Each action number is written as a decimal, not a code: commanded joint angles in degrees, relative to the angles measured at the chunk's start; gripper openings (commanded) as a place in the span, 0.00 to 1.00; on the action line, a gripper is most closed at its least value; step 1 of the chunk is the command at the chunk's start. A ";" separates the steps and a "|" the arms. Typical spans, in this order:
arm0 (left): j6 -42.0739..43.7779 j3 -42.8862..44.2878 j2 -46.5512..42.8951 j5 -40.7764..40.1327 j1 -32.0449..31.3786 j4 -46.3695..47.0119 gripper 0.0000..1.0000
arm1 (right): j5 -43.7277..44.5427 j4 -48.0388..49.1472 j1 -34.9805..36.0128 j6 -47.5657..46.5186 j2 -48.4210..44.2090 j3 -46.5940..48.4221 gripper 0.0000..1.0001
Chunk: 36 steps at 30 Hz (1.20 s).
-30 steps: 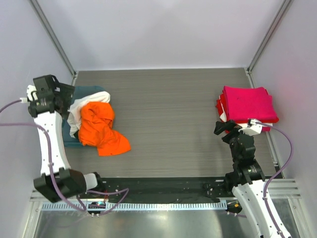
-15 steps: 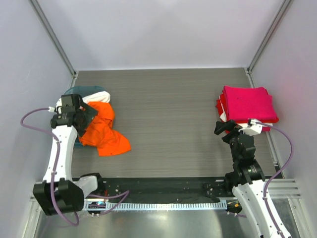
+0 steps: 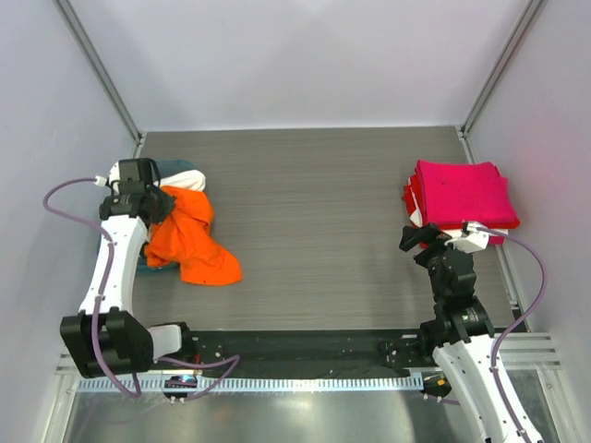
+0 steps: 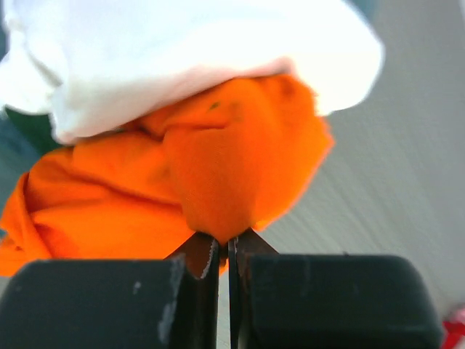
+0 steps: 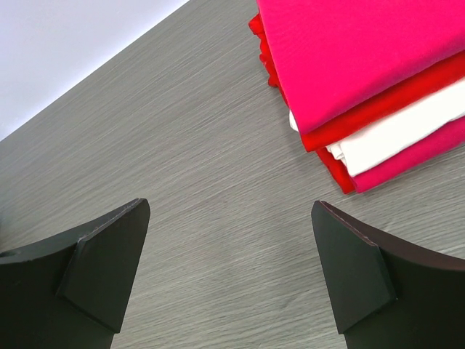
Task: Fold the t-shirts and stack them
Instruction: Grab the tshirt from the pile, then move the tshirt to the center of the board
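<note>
Two grippers, left gripper (image 4: 225, 243) pinching orange shirt (image 4: 232, 167), right gripper (image 5: 229, 207) spread

We see a crumpled orange t-shirt (image 3: 189, 242) at far left, one fold pinched in the left gripper (image 4: 224, 243). It bunches against a rumpled white t-shirt (image 4: 182, 43) and a dark teal t-shirt (image 3: 181, 169). At far right sits a neat folded stack (image 3: 462, 189): pink on top, then red, white, pink.
</note>
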 commanded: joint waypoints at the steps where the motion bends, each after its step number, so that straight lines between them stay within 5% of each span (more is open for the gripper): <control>1: 0.11 6.08 -7.56 5.91 -0.59 1.03 0.00 | 1.64 1.43 0.09 0.64 -0.20 0.96 1.00; 7: -7.87 12.41 -15.40 22.79 -3.66 1.56 0.00 | 1.90 1.52 0.17 0.73 -0.20 0.96 1.00; 12: -9.21 17.77 -14.53 25.18 -14.12 2.88 0.00 | 1.64 1.52 0.09 0.64 -0.20 1.05 1.00; 19: -13.07 26.56 -11.89 21.94 -25.72 7.17 0.00 | 1.73 1.52 0.09 0.55 -0.03 1.05 1.00; 24: -17.65 20.07 -11.47 11.07 -42.75 18.51 0.00 | 1.64 1.52 0.17 0.55 -0.03 1.05 1.00; 29: -14.32 20.32 -2.77 5.49 -57.62 19.23 0.01 | 1.55 1.52 0.09 0.47 0.06 1.05 1.00; 31: -12.65 21.64 -0.31 2.98 -57.72 13.56 0.23 | 1.55 1.61 0.17 0.47 0.15 1.05 1.00; 35: -12.37 18.40 -1.86 -14.60 -57.38 2.37 0.99 | 1.46 1.61 0.09 0.47 0.15 1.05 1.00; 36: -12.20 17.17 -2.40 -17.68 -57.02 0.87 1.00 | 1.46 1.61 0.09 0.47 0.15 1.05 1.00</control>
